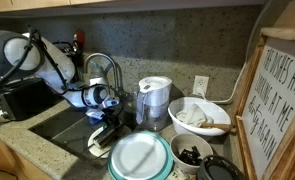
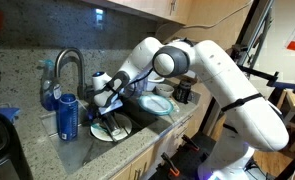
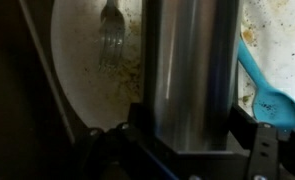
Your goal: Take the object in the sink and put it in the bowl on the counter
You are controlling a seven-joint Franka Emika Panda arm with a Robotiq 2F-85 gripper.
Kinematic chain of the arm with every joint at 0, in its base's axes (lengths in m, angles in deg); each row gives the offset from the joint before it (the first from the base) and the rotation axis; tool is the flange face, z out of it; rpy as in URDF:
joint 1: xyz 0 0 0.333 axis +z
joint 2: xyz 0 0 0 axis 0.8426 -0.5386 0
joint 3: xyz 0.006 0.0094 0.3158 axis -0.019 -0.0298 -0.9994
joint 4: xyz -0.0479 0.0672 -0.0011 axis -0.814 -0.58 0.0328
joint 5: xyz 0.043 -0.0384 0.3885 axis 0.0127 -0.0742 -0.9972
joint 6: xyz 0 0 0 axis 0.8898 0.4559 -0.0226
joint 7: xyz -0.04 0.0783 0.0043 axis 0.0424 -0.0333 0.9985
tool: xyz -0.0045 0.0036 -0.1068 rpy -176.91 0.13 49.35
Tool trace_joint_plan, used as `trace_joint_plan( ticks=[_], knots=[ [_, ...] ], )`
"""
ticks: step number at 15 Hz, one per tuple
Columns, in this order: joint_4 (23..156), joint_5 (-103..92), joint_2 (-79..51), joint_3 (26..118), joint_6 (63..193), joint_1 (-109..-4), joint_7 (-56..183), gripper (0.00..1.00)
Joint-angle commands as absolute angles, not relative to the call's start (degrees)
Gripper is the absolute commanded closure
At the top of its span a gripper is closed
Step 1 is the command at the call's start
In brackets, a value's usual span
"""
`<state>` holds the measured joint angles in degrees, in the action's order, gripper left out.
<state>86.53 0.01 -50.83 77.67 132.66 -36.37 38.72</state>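
Sink scene, arm reaching down into the sink (image 1: pixel 57 122); the gripper (image 3: pixel 187 120) has its fingers (image 3: pixel 255 150) drawn in to the width of the tumbler (image 3: pixel 187 70), one against each flank low on the cylinder, so it appears to be clamped, though whether it has left the basin cannot be told; the tumbler lies on its side over a soiled white plate (image 3: pixel 82 80) carrying a fork (image 3: pixel 112 45), with a blue utensil (image 3: pixel 262 85) just right of it. The bowl (image 1: pixel 139 155) waits on the counter (image 1: pixel 17 145), right of the basin and near the front edge; the water pitcher (image 1: pixel 152 100) stands just behind it. Hazards, as judged from here: the polished wall offers little friction, so a light pinch could let it slide; a hasty lift could strike the faucet (image 2: pixel 67 65) arching above; the swing rightward passes close to the pitcher; a tall cylinder set upright in so shallow a dish would probably topple and roll. Legible writing: only the framed sign (image 1: pixel 282 100) at far right, apparently "DISHES ARE LOOKING AT ME … AGAIN", part cropped; no brand or label can be read on tumbler, pitcher or blue bottle (image 2: pixel 69 118).
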Motion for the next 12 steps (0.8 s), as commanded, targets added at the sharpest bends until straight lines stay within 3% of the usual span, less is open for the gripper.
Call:
trace_joint_plan(
  ticks=[1, 12],
  knots=[
    [91.7, 3.3, -46.2, 80.5, 134.8, -33.1, 33.9, 0.39],
    [101.4, 1.9, -36.1, 78.5, 138.9, -37.2, 36.4, 0.39]
  ],
)
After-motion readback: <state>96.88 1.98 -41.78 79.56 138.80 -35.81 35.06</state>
